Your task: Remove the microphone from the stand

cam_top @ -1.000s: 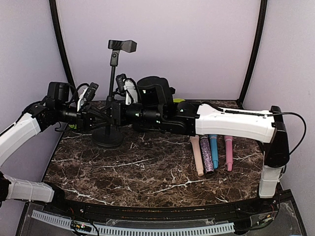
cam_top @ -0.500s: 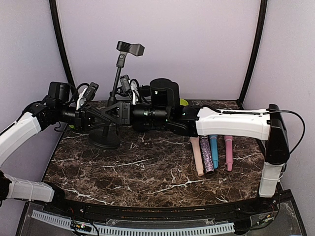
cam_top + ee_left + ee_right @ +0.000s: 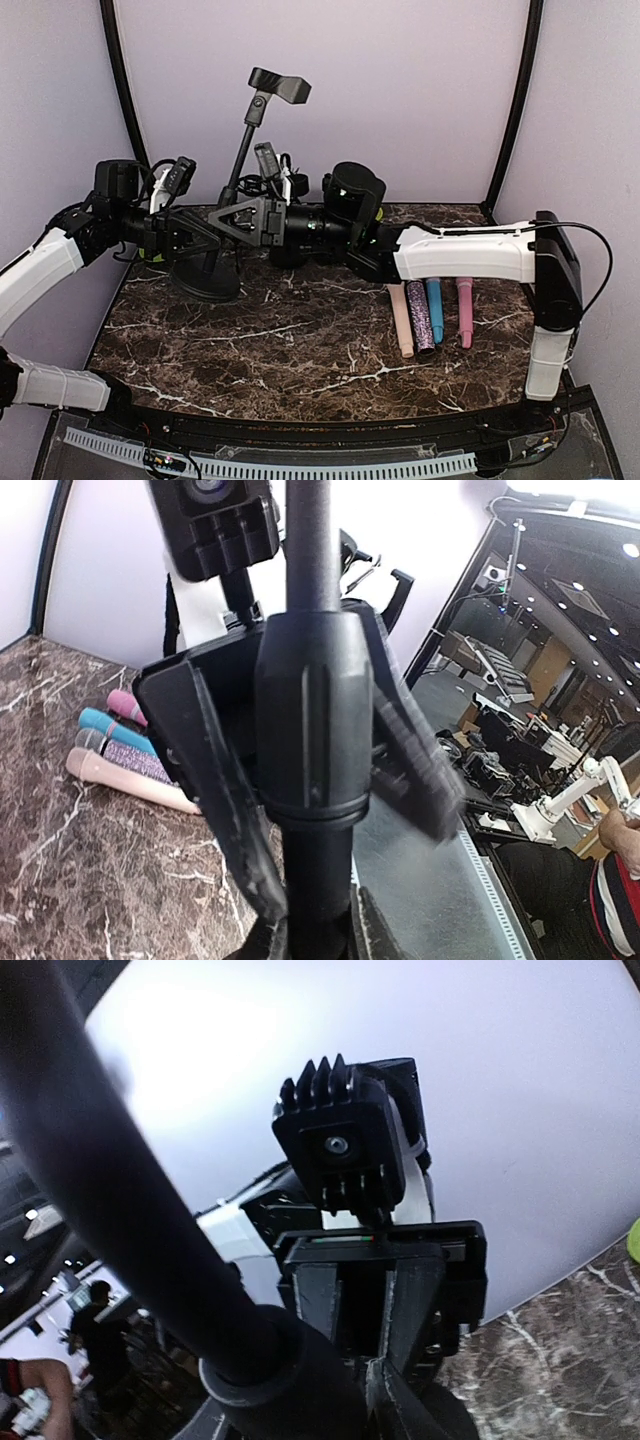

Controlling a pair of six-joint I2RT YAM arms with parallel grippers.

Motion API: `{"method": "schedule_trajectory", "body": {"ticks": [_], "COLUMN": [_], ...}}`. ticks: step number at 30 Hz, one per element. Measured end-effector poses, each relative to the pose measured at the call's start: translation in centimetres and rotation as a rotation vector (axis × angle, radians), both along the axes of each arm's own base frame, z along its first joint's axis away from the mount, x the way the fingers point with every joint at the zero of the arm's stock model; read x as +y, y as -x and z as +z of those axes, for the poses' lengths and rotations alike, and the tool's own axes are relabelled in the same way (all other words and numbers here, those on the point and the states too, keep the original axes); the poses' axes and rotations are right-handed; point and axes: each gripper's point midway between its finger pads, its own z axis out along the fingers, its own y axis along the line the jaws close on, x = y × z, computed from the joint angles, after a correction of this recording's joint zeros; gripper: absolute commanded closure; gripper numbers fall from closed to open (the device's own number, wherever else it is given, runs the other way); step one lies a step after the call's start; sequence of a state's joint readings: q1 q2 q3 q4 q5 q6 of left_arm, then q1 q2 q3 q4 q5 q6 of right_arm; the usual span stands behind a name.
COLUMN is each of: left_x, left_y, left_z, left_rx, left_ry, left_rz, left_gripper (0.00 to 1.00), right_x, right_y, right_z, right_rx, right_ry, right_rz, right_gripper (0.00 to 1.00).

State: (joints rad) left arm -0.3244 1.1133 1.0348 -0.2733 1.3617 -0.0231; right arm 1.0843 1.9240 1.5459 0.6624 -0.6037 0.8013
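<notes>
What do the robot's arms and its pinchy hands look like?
The left arm and right arm have long white shells joined by chunky black joints. A thin black cable loops out by the right arm's elbow. The left gripper and right gripper are all black, each with two flat fingers.

left hand [image 3: 312, 790] clamped on stand pole [image 3: 312, 550] | four microphones [image 3: 125, 770] lying on marble table [image 3: 50, 880]
</notes>
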Motion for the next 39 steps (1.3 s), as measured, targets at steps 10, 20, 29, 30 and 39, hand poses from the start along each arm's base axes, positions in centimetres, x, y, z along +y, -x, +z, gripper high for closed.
{"method": "schedule_trajectory", "body": {"ticks": [10,20,29,30,39], "left_x": [0.0,0.2,0.3,0.3,0.5], "left_y": [-1.0,-2.3,-2.6,-2.5,-0.2], "left_z": [0.7,0.3,-0.4,-0.4,1.4], "left_rx": [-0.102,-0.179,-0.153,-0.146,-0.06], "left_ry": [0.005,-0.022,-0.036,-0.036,0.041], "left_rz": [0.064,0.145,0.161,0.158,0.034], "left_gripper": [1.0,1.0,1.0,1.0,1.0], "right_x": [-1.2,-0.9,-0.5,-0.4,0.4], "right_y": [-3.3,-3.7,-4.0,-3.8,-1.1], "right_z": [0.7,1.7,1.1,1.1,3.4], "right_rx": [0.044,-0.034,-0.081,-0.09,-0.143], "right_ry": [0.027,0.182,0.185,0.171,-0.042], "right_rz": [-0.288,-0.574,-0.585,-0.567,-0.215], "right_gripper": [0.34,0.56,0.86,0.86,0.8]}}
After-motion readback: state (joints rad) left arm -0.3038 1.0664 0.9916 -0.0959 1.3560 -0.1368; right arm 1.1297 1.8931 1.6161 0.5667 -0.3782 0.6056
